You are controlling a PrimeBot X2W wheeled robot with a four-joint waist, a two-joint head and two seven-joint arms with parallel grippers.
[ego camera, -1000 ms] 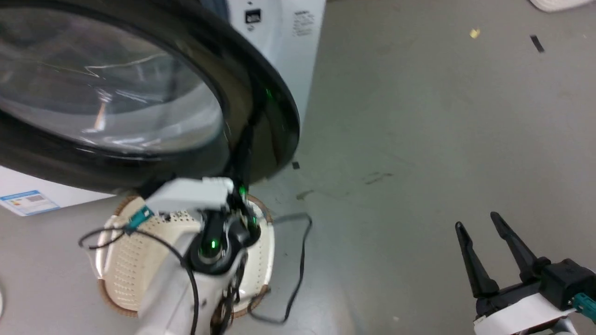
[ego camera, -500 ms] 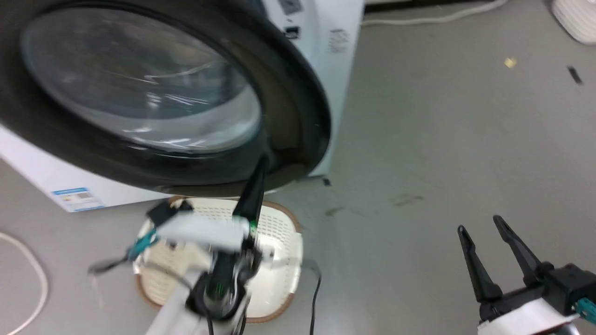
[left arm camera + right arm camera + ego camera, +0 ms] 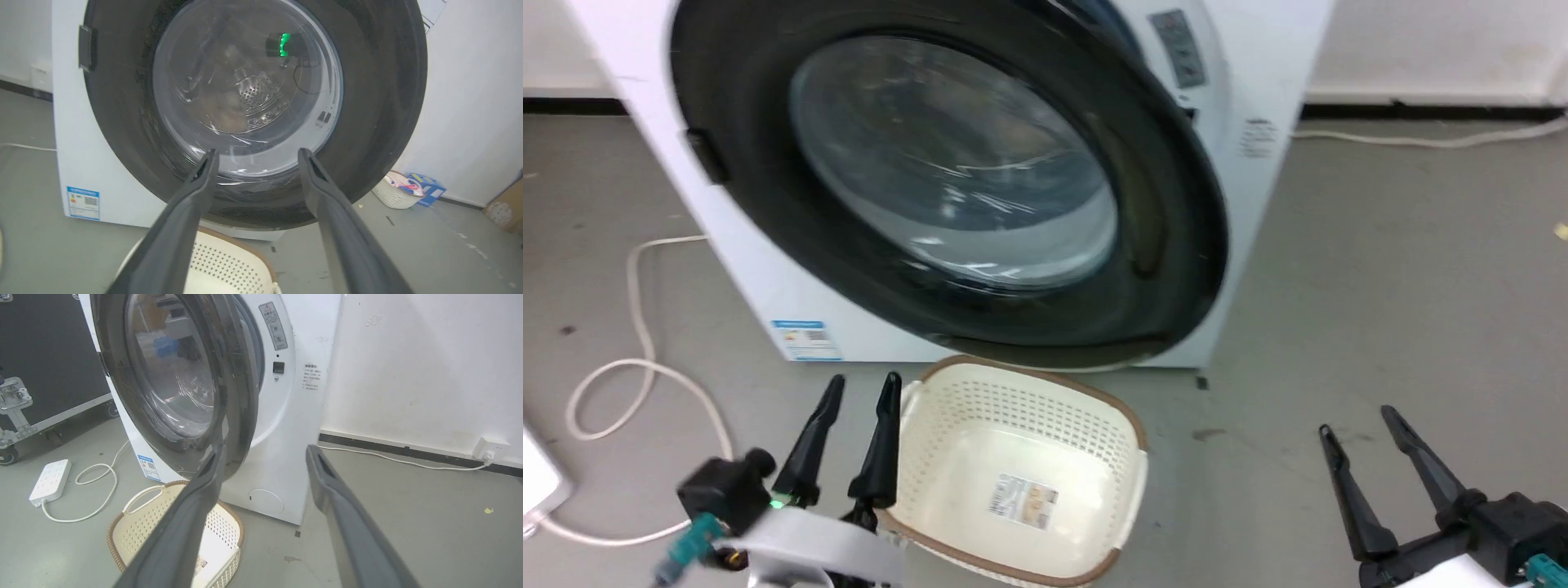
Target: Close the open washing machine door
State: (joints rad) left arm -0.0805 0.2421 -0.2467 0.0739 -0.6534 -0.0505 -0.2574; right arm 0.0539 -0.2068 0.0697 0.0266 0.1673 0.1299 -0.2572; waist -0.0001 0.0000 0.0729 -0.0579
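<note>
The washing machine point(image 3: 1258, 73) is a white box with a blue sticker point(image 3: 805, 339) low on its front. Its black-framed washing machine door point(image 3: 1168, 212) with the bulging glass covers most of the front. In the right wrist view the washing machine door point(image 3: 239, 379) stands ajar, its right edge off the washing machine point(image 3: 286, 457). My left gripper point(image 3: 864, 384) is open, low and apart from the door, beside a basket. From the left wrist the door point(image 3: 376, 102) lies ahead of the open left gripper point(image 3: 257, 152). My right gripper point(image 3: 1357, 422) is open over bare floor; the right gripper point(image 3: 265, 451) holds nothing.
A cream perforated basket point(image 3: 1021, 400) sits on the floor right under the door. A white cable point(image 3: 637, 269) loops left of the machine to a power strip point(image 3: 49, 479). A black wheeled case point(image 3: 41, 355) stands far left. Grey floor stretches to the right.
The head camera has tilted up. My left gripper has left the door's lower rim and dropped back to the lower left. The door has swung nearer the machine. The right gripper has shifted a little.
</note>
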